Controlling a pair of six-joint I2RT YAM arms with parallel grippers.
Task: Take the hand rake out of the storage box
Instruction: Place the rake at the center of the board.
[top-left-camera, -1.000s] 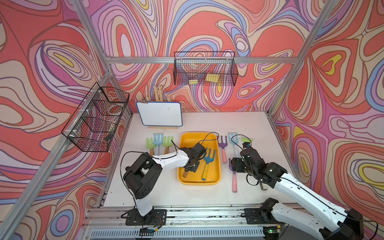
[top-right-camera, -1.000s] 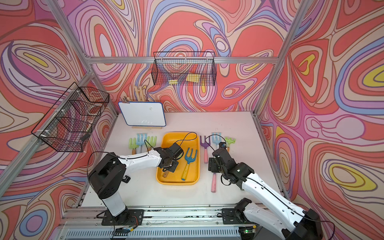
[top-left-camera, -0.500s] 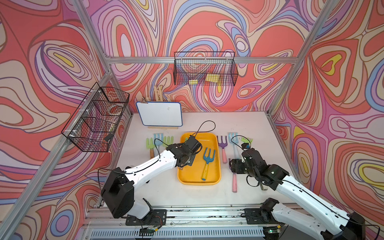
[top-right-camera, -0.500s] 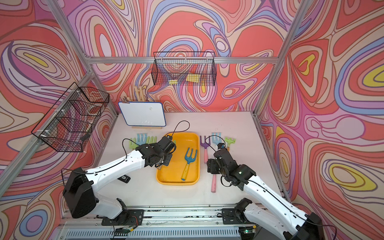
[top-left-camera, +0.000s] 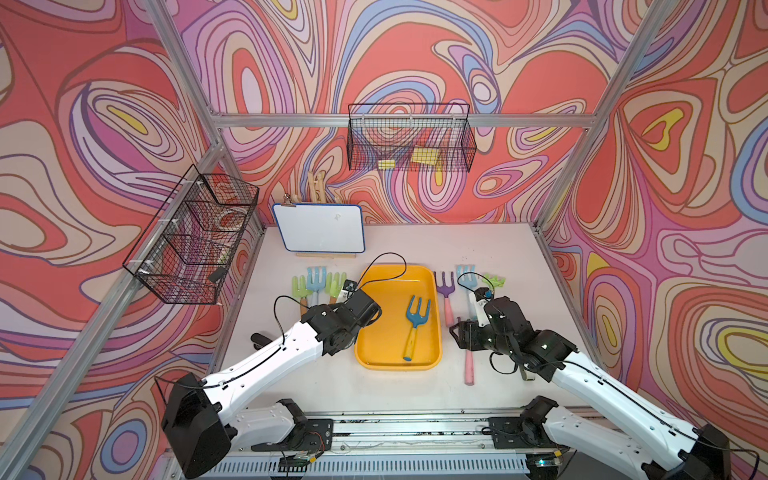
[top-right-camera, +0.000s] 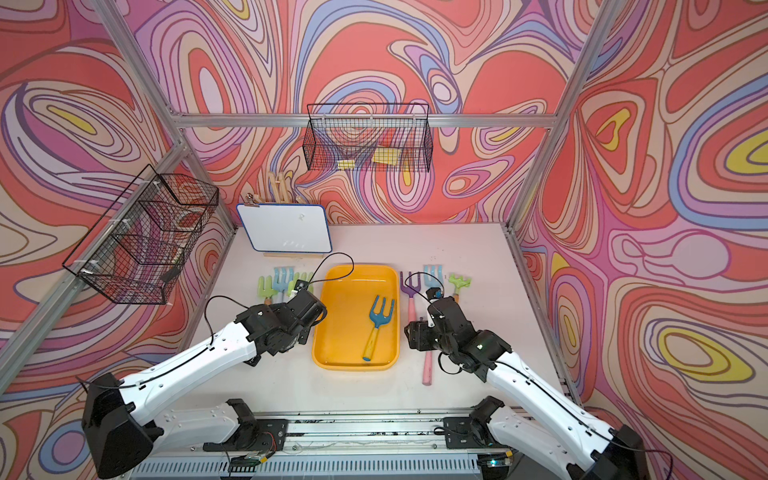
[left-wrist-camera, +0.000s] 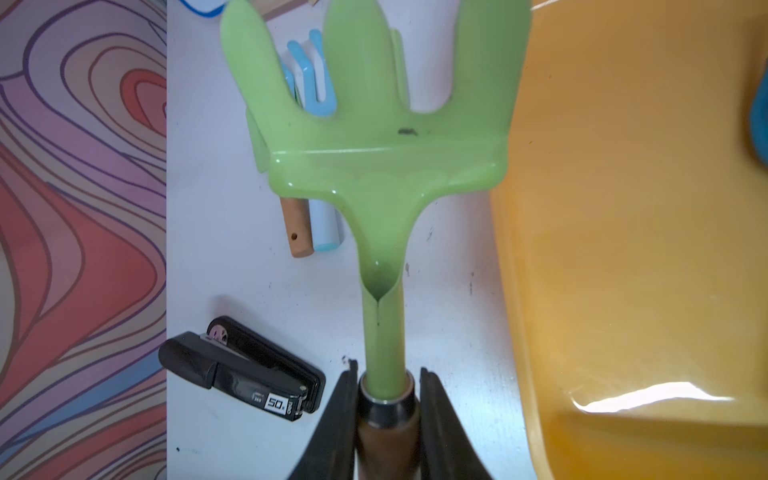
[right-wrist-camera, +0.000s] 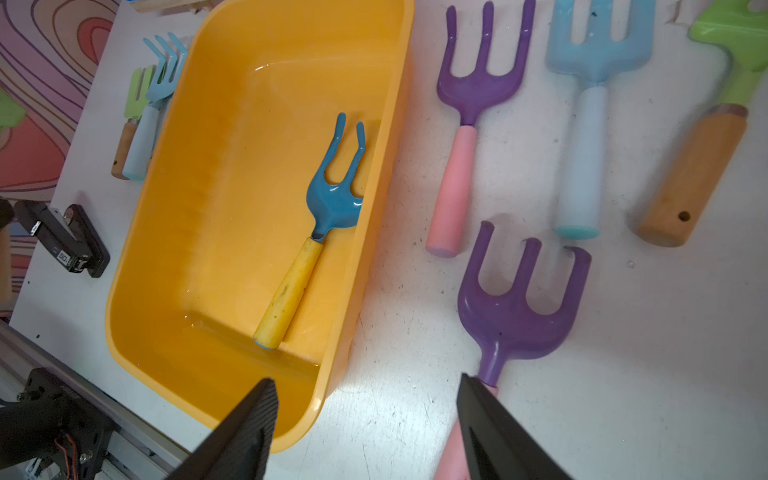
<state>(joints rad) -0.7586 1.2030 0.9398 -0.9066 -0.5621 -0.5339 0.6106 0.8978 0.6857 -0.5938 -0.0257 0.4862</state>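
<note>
The storage box (top-left-camera: 386, 316), a shallow yellow-orange tray, sits mid-table in both top views (top-right-camera: 345, 316). One hand rake with a blue head and yellow handle (top-left-camera: 413, 328) lies inside it, toward its right wall (right-wrist-camera: 316, 224). My left gripper (left-wrist-camera: 387, 370) is shut on the brown handle of a green hand rake (left-wrist-camera: 382, 166). It holds this rake above the table just left of the box (left-wrist-camera: 623, 249). My right gripper (right-wrist-camera: 366, 382) stands open over the bare table, between the box's right rim and a purple rake with a pink handle (right-wrist-camera: 519, 307).
Green and light blue rakes (top-left-camera: 316, 280) lie left of the box, under the held rake. A purple (top-left-camera: 444, 286), a light blue (top-left-camera: 467, 276) and a green rake (top-left-camera: 494, 282) lie right of it. A black stapler (left-wrist-camera: 241, 370) is near the left edge. A whiteboard (top-left-camera: 320, 228) stands behind.
My left arm has lifted the green rake out of the box and carried it left, over the table beside the box. The right gripper has drifted slightly and stays open.
</note>
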